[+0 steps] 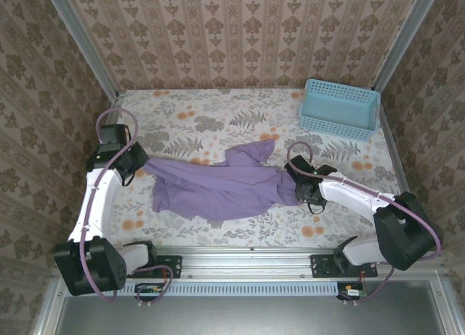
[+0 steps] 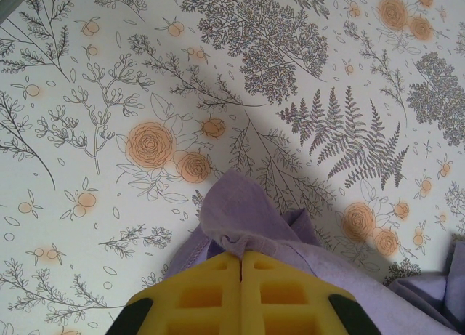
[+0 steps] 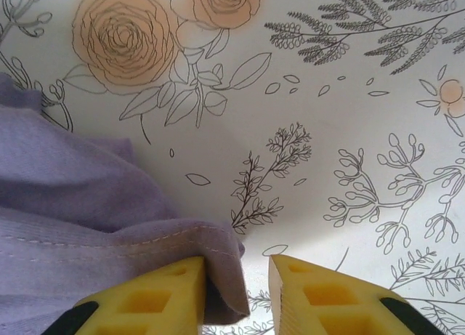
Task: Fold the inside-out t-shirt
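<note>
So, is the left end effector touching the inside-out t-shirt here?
Touching. The left wrist view shows the left end effector shut, its yellow fingers pressed together with a bunch of the inside-out t-shirt pinched at their tips.

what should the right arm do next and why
Probably close the right gripper on the shirt: its fingers stand apart with the stitched hem between them, while the left gripper is shut on the shirt's other end.

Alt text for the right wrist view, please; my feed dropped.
Right hand's yellow fingers stand apart, the purple shirt's stitched hem draped against one finger and into the gap. Floral tablecloth lies beyond.
</note>
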`<state>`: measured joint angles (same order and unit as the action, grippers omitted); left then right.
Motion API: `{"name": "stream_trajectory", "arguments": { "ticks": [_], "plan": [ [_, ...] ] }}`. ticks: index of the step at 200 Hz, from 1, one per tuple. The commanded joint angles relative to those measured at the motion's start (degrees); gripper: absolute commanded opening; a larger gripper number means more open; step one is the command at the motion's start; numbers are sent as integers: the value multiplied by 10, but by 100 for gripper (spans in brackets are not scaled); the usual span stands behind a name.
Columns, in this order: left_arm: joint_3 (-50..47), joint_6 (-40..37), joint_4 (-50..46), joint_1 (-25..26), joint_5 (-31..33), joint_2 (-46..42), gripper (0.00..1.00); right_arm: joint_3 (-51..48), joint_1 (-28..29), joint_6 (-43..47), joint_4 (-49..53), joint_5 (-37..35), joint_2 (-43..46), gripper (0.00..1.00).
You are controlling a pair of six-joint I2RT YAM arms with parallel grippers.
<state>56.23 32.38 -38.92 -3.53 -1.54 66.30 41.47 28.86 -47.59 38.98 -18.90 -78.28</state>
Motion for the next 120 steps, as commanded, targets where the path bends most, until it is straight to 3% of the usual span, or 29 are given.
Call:
{"name": "stream_trajectory", "arguments": {
  "ticks": [1,37,69,120],
  "plan": [
    [-4,6,2,-7,-2,1,0,-13,4,-14,0,15,-3,28],
    [-5,6,3,-7,-2,0,0,-19,7,-19,2,13,-1,19],
    [-5,5,1,-7,-1,0,0,-4,7,-17,45,-15,28,0],
    [-3,7,-1,-12,8,-2,0,41,-23,-2,193,-121,155,0]
  ]
}}
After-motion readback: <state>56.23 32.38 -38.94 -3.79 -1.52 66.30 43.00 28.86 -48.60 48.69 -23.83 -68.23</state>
